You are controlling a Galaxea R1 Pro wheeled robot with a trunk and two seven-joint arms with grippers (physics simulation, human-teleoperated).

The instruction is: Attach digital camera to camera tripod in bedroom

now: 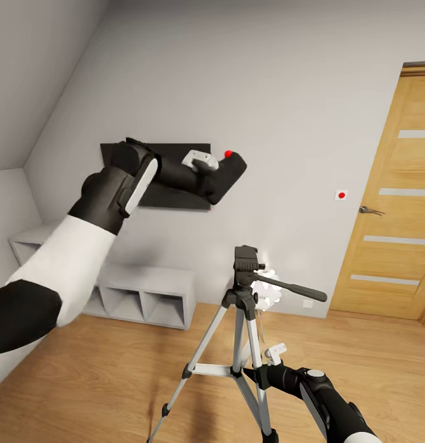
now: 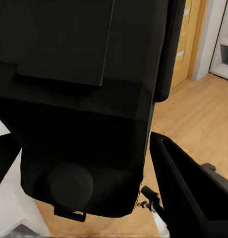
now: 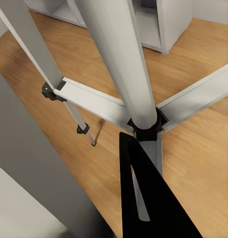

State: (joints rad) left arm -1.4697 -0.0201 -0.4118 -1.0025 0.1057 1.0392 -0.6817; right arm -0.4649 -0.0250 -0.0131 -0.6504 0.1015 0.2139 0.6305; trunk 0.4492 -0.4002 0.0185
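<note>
The tall silver-legged camera tripod (image 1: 240,344) is standing below the left pincer (image 1: 228,175), which is clamping the small, rigid, light-looking black digital camera (image 1: 230,172) by its sides; the right pincer (image 1: 262,368) is bracing a leg, closure unclear

No text, label, brand, number or sign could be read in any view. The nearest things to marks were plain red dots without lettering: one on top of the camera (image 1: 228,170) and one on a small white wall plate (image 1: 341,195) beside the door (image 1: 394,203). The tripod (image 1: 243,320) bore no legible marking.
</note>
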